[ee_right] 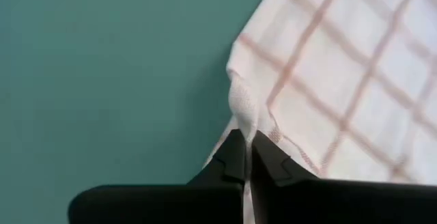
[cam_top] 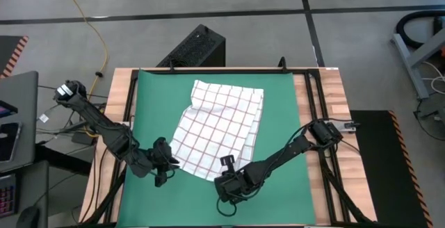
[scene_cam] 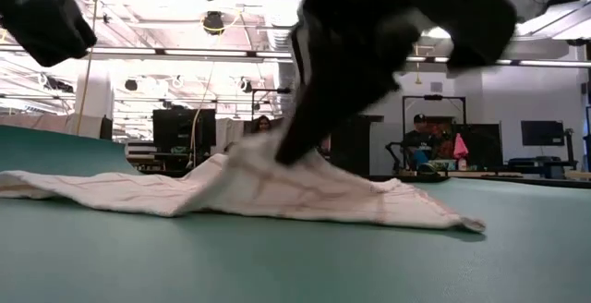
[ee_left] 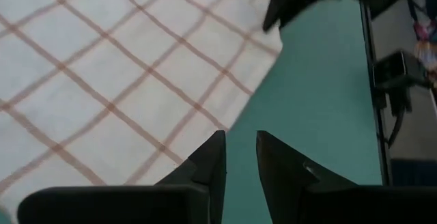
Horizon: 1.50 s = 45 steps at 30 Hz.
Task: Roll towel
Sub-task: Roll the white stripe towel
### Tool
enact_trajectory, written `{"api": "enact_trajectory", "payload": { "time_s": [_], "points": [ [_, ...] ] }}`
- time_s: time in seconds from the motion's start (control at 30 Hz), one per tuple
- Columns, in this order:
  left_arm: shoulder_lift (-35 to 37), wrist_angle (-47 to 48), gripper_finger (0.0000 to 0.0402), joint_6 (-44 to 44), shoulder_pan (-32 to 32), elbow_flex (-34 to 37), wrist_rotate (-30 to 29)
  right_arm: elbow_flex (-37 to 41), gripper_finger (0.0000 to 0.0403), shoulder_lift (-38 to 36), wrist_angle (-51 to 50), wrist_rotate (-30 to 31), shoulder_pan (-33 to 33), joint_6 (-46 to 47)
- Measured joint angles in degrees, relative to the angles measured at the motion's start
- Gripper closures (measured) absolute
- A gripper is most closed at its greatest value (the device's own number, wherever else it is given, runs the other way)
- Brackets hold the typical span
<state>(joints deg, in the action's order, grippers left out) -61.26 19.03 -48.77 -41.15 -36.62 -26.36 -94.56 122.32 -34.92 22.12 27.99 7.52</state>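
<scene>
The white towel with red grid lines [cam_top: 219, 127] lies spread on the green mat [cam_top: 278, 117], a second layer showing along its right side. My right gripper [cam_top: 224, 167] is at the towel's near corner, shut on the cloth [ee_right: 244, 125]. In the low view the towel [scene_cam: 231, 187] rises to a peak under that gripper [scene_cam: 288, 155]. My left gripper [cam_top: 169, 162] hovers over the mat just off the towel's near-left edge [ee_left: 225, 125]. It is open by a narrow gap [ee_left: 240, 149] with nothing between its fingers. My right gripper pinches a small pucker of cloth [ee_right: 243, 108] between its two fingertips, at the towel's near corner beside the edge. The fingers slant down from the table's near right. The pinched spot is drawn up into a low tent [scene_cam: 268, 151]; the rest lies on the mat.
A black box [cam_top: 198, 47] stands just beyond the table's far edge. Dark rails [cam_top: 313, 110] run along the wooden table beside the mat. Bare mat lies near and right of the towel [cam_top: 278, 186]. People and equipment show in the room behind [scene_cam: 420, 141].
</scene>
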Motion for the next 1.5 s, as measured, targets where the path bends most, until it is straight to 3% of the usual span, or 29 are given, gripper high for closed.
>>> {"api": "enact_trajectory", "payload": {
  "time_s": [0.27,0.53,0.8,1.0,1.5],
  "points": [
    [-5.5,-0.7,0.0396,-1.2,-5.6,0.0,-3.6,-7.8,0.0394,0.0,-7.5,3.5,-2.8,0.5],
    [-16.0,-3.7,0.0401,-5.1,-8.0,0.0,-3.0,-16.7,0.0394,-0.5,-16.8,12.4,-6.1,3.0],
    [-21.6,0.7,0.0401,-14.4,-8.3,0.0,-10.4,-25.2,0.0394,-0.5,-20.2,18.9,-7.6,2.7],
    [-22.4,6.1,0.0401,-21.1,-8.3,0.2,-15.1,-26.9,0.0394,-0.5,-21.9,18.8,-7.9,2.7],
    [-22.3,6.2,0.0401,-23.8,-8.2,3.5,-11.8,-26.8,0.0394,-0.3,-35.9,17.3,-4.4,10.9]
  ]
}}
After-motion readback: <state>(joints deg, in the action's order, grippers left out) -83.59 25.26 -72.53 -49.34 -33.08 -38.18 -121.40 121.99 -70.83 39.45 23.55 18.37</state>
